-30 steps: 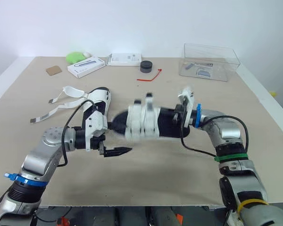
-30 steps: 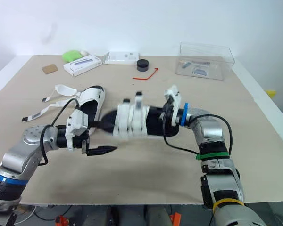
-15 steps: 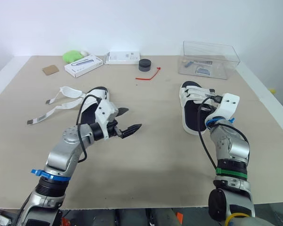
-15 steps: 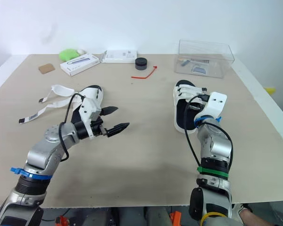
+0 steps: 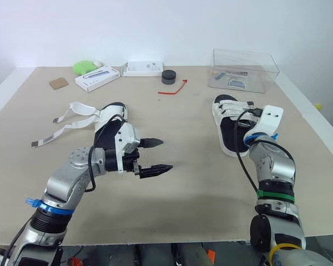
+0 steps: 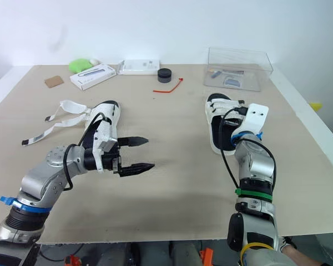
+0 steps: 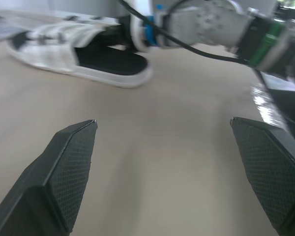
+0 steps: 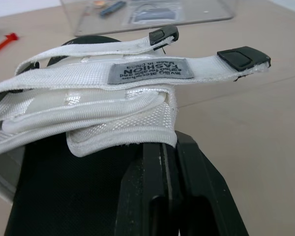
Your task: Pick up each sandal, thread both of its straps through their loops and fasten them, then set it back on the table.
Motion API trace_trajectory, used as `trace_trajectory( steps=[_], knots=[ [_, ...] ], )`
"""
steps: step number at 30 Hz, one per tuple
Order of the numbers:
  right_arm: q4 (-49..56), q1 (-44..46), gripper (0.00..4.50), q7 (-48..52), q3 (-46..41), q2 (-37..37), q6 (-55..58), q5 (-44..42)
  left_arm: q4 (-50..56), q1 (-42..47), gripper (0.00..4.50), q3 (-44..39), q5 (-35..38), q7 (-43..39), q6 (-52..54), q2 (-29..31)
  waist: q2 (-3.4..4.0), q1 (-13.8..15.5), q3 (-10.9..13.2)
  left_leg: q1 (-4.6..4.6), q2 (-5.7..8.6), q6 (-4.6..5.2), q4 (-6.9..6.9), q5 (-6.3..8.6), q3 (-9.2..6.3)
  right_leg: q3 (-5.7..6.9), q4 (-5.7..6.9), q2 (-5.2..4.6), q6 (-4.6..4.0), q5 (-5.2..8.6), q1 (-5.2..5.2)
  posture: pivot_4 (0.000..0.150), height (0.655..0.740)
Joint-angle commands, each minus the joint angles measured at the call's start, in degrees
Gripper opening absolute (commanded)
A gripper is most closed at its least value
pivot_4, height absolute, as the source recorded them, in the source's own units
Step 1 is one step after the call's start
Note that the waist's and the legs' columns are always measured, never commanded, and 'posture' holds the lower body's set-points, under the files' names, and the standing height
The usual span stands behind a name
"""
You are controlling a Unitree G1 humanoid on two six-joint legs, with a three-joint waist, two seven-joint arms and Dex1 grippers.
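A white-strapped sandal with a black footbed point(image 5: 228, 125) lies flat on the table at the right, both straps lying across it. My right gripper point(image 8: 160, 147) is shut, its fingers side by side over the middle of the footbed, tips against the rear strap. The second sandal point(image 5: 109, 123) lies at the left behind my left forearm, its long white straps point(image 5: 72, 117) trailing loose on the table. My left gripper point(image 5: 155, 155) hovers open over bare table near the middle, with nothing between its fingers point(image 7: 64, 177).
Along the far edge stand a clear plastic box point(image 5: 245, 69), two white boxes point(image 5: 100, 77) point(image 5: 143, 68), a black round cap point(image 5: 167, 76), a red tie point(image 5: 175, 88), a green object point(image 5: 87, 67) and a brown card point(image 5: 58, 83).
The strapped sandal, held in mid-air at the centre a second ago, now lies on the table at the right. My left gripper has stayed wide open and drifted slightly toward the centre.
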State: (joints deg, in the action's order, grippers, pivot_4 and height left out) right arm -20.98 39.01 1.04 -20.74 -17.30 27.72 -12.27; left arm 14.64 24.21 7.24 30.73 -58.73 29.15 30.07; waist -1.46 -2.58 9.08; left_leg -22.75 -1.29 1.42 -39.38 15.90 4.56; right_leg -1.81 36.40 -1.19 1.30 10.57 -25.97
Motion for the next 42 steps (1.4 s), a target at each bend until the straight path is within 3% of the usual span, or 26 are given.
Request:
trace_trajectory(
  steps=[1,4,6,9,10,13,16,19,23,27,35,42],
  knots=[
    [1.95,2.21,1.47,1.90,-0.36,-0.41,-1.45,-2.25,0.91,0.92,4.50,0.53,0.15,-1.95,-0.77,0.59,0.00,0.00,0.00,0.00,0.00,0.00,0.00,0.00,0.00,0.00,0.00,0.00,0.00,0.00,0.00,0.150,0.7400],
    [6.60,-0.71,2.72,6.26,1.88,-2.31,2.07,-3.15,0.63,0.93,4.50,1.02,-1.26,-1.35,-1.70,0.43,0.00,-0.02,0.00,0.00,0.00,0.00,0.00,0.00,0.01,-0.01,0.00,-0.01,0.00,0.00,0.00,0.150,0.7400],
    [12.96,-4.46,3.16,8.56,1.53,-3.36,7.37,-6.04,-0.25,0.74,4.50,0.95,-3.42,0.46,-2.87,0.30,0.00,0.01,0.00,0.00,0.01,0.00,0.00,0.00,0.02,-0.02,0.00,-0.01,0.01,0.00,0.00,0.150,0.7400],
    [24.58,-12.02,4.28,14.01,2.38,-7.40,14.01,-9.55,-1.00,0.18,4.50,-0.53,-5.55,5.25,-3.13,-0.58,-0.01,0.22,-0.01,-0.03,0.00,0.03,0.01,0.02,-0.13,0.00,-0.01,-0.04,0.01,0.05,0.04,0.150,0.7400],
    [30.90,-17.21,4.41,20.14,2.33,-11.45,15.96,-12.68,-0.77,0.01,4.50,-2.39,-5.22,8.42,-2.11,-1.60,0.01,0.61,-0.02,-0.04,0.01,0.04,0.01,0.03,-0.12,0.00,-0.02,-0.04,0.02,0.05,0.03,0.150,0.7400],
    [39.40,-23.18,4.41,32.32,1.97,-18.26,16.91,-19.25,-0.57,0.18,4.50,-4.83,-8.15,16.56,-1.52,-3.41,0.05,1.15,0.00,-0.15,0.09,0.16,-0.01,0.10,-0.13,0.04,-0.07,-0.15,0.15,0.13,-0.01,0.150,0.7400],
    [42.27,-22.67,4.41,39.77,2.12,-21.08,16.47,-24.73,-0.64,0.11,4.50,-5.29,-9.59,21.23,1.92,-3.82,-0.01,0.65,0.03,-0.09,0.08,0.24,-0.10,0.15,0.00,-0.01,-0.14,-0.09,0.25,0.03,0.03,0.150,0.7400],
    [42.33,-18.70,4.41,45.49,6.08,-19.77,13.02,-27.28,0.00,-0.08,4.50,-6.92,-12.12,29.37,3.53,-6.55,-0.28,0.68,0.15,0.62,-0.03,0.24,-0.12,0.11,-0.08,0.05,-0.23,0.06,0.52,0.12,0.71,0.150,0.7400],
    [35.90,-14.60,4.41,56.46,17.73,-17.78,0.17,-20.16,0.59,1.57,4.50,-8.11,-16.76,42.39,9.31,-11.47,-0.33,0.86,0.12,0.70,-0.05,0.31,-0.11,-0.04,-0.14,0.05,-0.22,0.13,0.44,-0.03,0.76,0.150,0.7400],
    [25.89,-9.43,4.41,62.17,23.71,-16.04,-9.40,-14.40,-0.25,3.10,4.50,-6.00,-21.53,49.43,12.33,-14.69,-0.34,1.32,0.13,0.59,-0.01,0.25,-0.11,-0.09,-0.14,0.07,-0.21,0.08,0.29,-0.12,0.69,0.150,0.7400],
    [11.80,0.04,4.41,68.57,25.62,-12.10,-16.67,-11.79,-2.69,5.56,4.50,-4.28,-25.80,56.73,17.55,-20.78,-0.35,1.41,0.13,0.40,0.15,0.26,-0.10,-0.04,-0.14,0.09,-0.29,-0.13,0.13,-0.27,0.63,0.150,0.7400],
    [10.87,0.29,4.41,69.94,26.38,-10.62,-16.66,-11.06,-8.31,8.45,4.50,-5.27,-28.43,60.13,17.08,-22.50,-0.34,1.37,0.13,0.42,0.12,0.22,-0.08,-0.03,-0.18,0.12,-0.25,-0.12,0.11,-0.27,0.62,0.150,0.7400]
  ],
)
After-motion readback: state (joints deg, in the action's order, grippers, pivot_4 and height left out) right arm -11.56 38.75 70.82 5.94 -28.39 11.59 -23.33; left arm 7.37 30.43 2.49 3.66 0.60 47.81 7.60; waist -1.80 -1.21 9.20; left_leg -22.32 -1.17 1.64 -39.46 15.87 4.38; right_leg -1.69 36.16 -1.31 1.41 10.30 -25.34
